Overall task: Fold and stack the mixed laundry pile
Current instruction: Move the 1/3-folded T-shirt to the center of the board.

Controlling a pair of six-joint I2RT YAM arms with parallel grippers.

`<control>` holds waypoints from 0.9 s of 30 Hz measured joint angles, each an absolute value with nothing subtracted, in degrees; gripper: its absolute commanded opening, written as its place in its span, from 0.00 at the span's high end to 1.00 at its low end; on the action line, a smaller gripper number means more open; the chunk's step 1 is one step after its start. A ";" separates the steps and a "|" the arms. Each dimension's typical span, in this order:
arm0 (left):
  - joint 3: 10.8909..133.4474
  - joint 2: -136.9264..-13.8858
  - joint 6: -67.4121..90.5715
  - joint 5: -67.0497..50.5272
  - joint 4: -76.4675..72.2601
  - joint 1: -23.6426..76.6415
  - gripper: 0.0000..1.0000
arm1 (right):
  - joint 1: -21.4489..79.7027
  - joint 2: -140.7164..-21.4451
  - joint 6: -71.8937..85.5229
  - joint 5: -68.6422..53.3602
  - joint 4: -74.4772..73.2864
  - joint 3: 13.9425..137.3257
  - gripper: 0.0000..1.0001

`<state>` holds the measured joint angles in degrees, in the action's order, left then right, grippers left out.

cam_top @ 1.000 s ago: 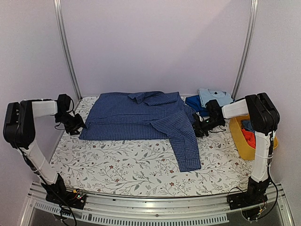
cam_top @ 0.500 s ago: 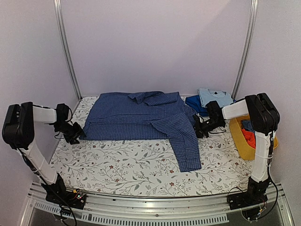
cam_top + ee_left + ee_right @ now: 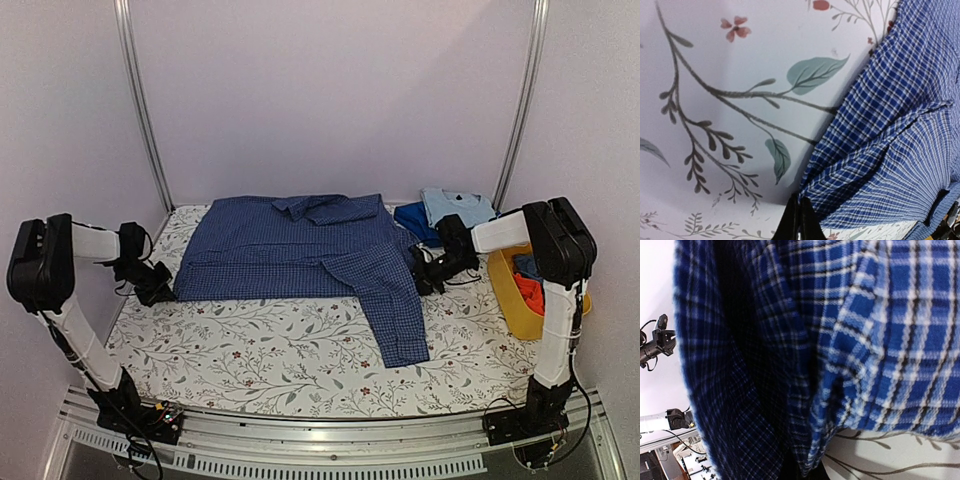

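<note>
Top external: left gripper (image 3: 160, 289), right gripper (image 3: 419, 276) low (closed) on shirt (image 3: 290, 245)

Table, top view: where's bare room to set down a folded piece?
Free: the wide front strip between the shirt and the near edge, left of its sleeve; a smaller patch between sleeve and yellow basket. Crowded: the back, under shirt and folded stack.

blue shirt (image 3: 290, 250) spread flat, yellow basket (image 3: 506, 296) right
</note>
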<state>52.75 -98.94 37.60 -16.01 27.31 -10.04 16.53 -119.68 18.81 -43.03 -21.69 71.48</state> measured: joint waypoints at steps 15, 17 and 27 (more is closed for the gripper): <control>47.94 -90.15 40.38 -14.31 37.52 -10.04 1.00 | 18.85 -106.96 20.64 -40.69 -24.36 55.02 1.00; 46.26 -88.40 41.15 -14.61 38.26 -10.04 0.93 | 19.46 -105.36 21.21 -40.69 -24.45 52.99 0.99; 46.92 -82.00 40.53 -13.28 40.86 -9.39 0.00 | 19.42 -99.59 22.31 -40.53 -26.28 50.15 0.43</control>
